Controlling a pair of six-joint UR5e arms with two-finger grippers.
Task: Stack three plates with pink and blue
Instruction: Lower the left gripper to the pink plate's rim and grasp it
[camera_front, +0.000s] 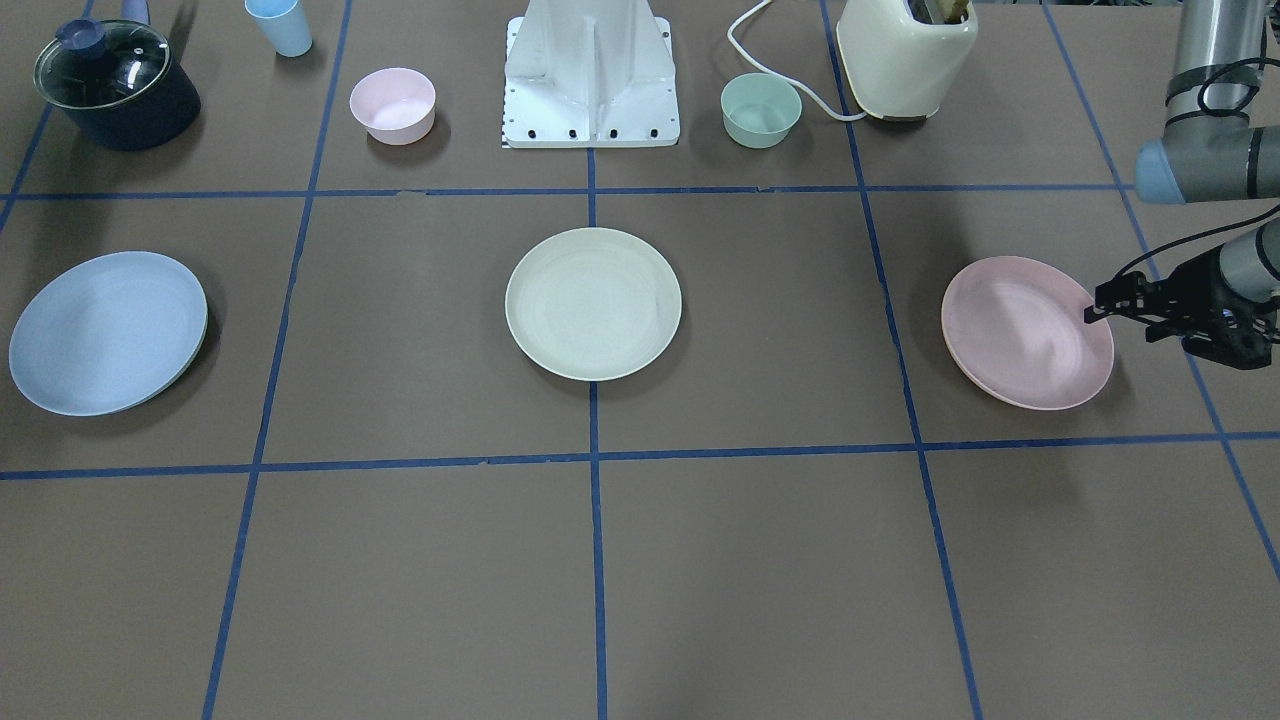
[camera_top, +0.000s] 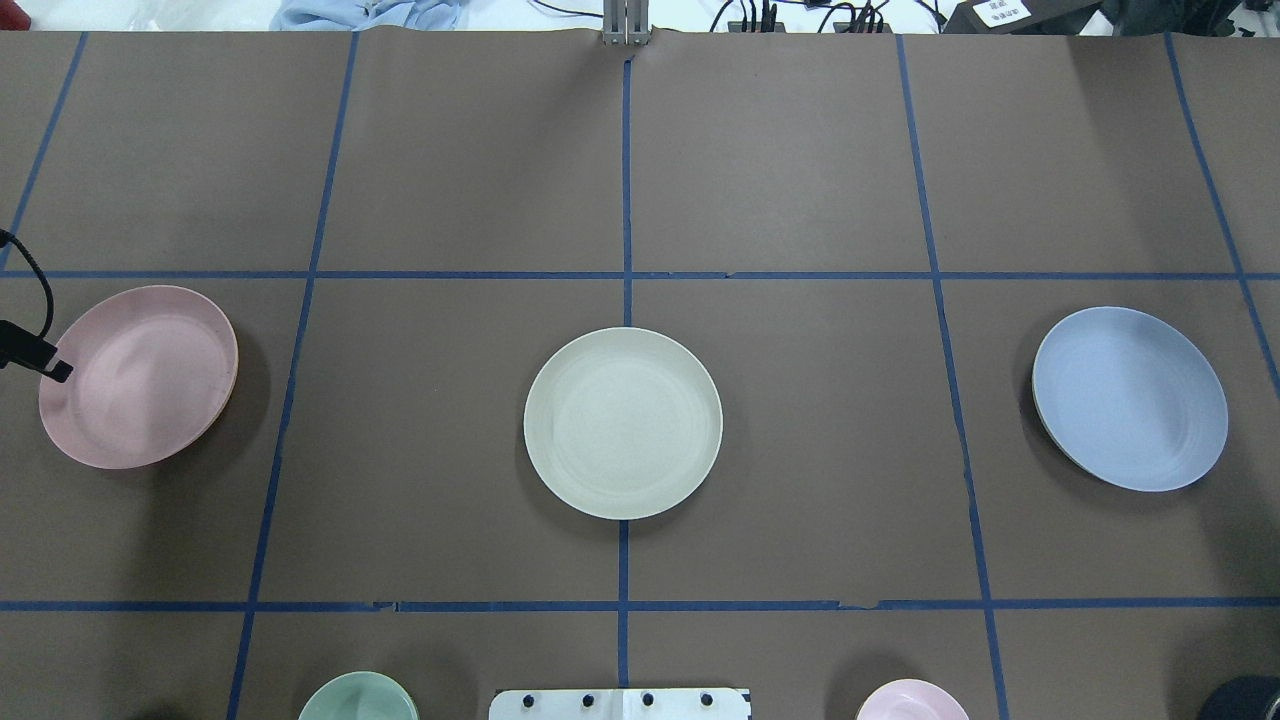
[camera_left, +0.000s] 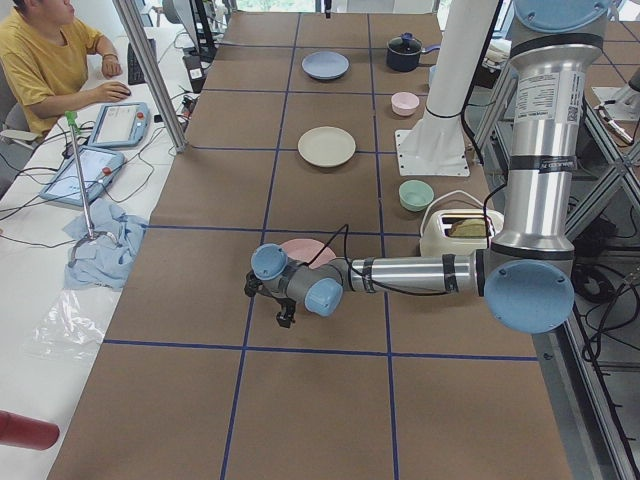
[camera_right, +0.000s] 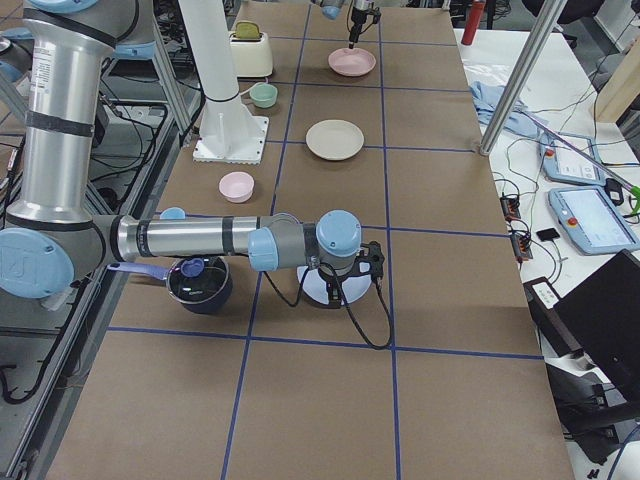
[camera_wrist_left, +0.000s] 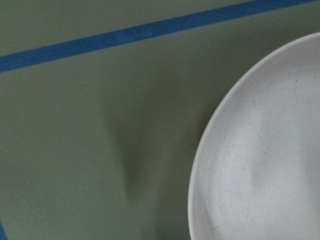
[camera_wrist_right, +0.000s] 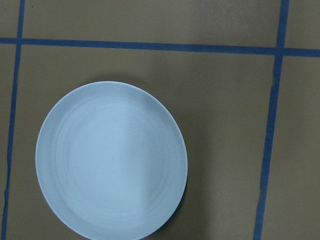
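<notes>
The cream plate (camera_front: 593, 303) lies at the table's middle, the pale pink plate (camera_front: 1027, 332) on my left side, and the light blue plate (camera_front: 108, 332) on my right side, all well apart. My left gripper (camera_front: 1097, 306) hangs at the pink plate's outer rim; its fingertips look apart and hold nothing. The left wrist view shows only that rim (camera_wrist_left: 260, 150) and bare table. My right gripper (camera_right: 336, 288) shows in the exterior right view, above the blue plate (camera_wrist_right: 111, 160), and at the top edge of the left view; I cannot tell whether it is open or shut.
Along the robot's side stand a dark pot with a glass lid (camera_front: 118, 85), a blue cup (camera_front: 280, 25), a small pink bowl (camera_front: 392, 105), the robot base (camera_front: 592, 75), a green bowl (camera_front: 761, 110) and a cream toaster (camera_front: 905, 55). An operator (camera_left: 40, 60) sits beside the table.
</notes>
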